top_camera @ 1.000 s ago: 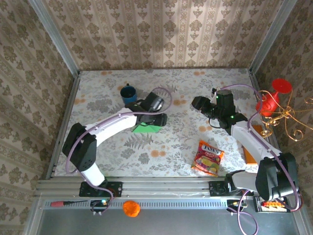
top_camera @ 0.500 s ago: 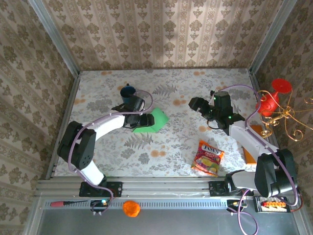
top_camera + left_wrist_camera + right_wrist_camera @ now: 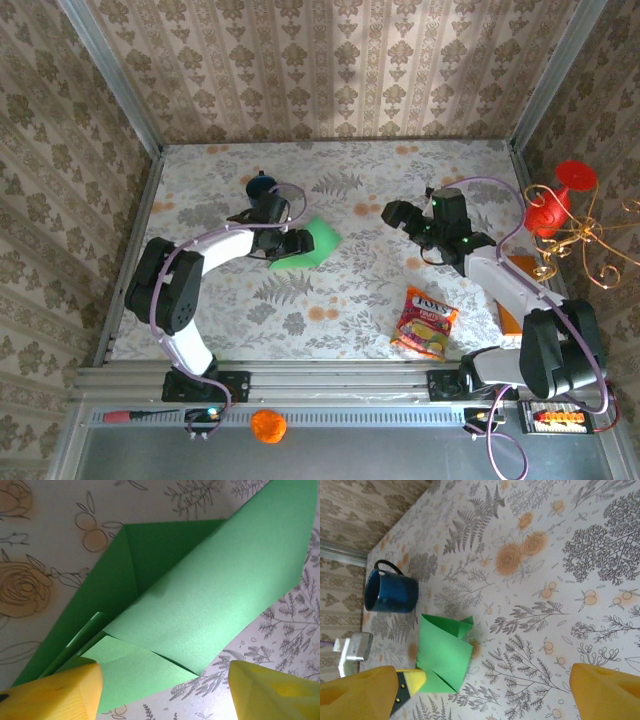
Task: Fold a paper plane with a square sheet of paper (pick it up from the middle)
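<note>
left arm: shoulder link leans out to the left, elbow bent, forearm runs right toward the middle, wrist low. left gripper faces right and tilts down; jaws spread well apart, yellow fingertips sit in the two bottom corners of the left wrist view. right arm: shoulder link leans out to the right, elbow sharply bent, forearm runs back up and left. right gripper faces left, held above the surface and pitched down; jaws spread wide, yellow fingertips at the bottom corners of the right wrist view.
</note>
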You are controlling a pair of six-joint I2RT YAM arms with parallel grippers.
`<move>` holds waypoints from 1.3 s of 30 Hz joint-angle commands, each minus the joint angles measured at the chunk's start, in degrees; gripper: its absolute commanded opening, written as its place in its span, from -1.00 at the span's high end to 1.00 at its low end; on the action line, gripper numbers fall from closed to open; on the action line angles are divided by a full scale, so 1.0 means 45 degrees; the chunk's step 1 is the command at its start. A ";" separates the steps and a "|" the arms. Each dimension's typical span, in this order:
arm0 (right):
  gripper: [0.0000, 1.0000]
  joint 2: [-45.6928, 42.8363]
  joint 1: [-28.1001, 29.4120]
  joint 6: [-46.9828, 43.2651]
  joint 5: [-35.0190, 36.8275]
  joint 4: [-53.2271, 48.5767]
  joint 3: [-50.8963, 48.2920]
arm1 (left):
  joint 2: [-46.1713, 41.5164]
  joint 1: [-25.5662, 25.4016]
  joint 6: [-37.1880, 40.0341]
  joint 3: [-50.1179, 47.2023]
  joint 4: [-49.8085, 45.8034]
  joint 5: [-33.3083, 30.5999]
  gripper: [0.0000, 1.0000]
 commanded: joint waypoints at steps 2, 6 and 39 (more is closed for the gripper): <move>-0.82 0.0368 0.0397 -0.0374 0.0176 -0.0148 0.0112 | 0.0327 0.0818 -0.1230 -0.0118 0.1037 0.1260 -0.37; -0.82 0.0668 0.0614 -0.0318 -0.0075 -0.0023 0.0188 | 0.0459 0.1202 -0.1512 -0.0273 0.1292 0.1653 -0.37; -0.65 0.5331 0.3685 0.0405 -0.0985 0.0219 0.2894 | -0.0830 0.2370 0.1475 -0.0429 0.1040 0.1368 -0.41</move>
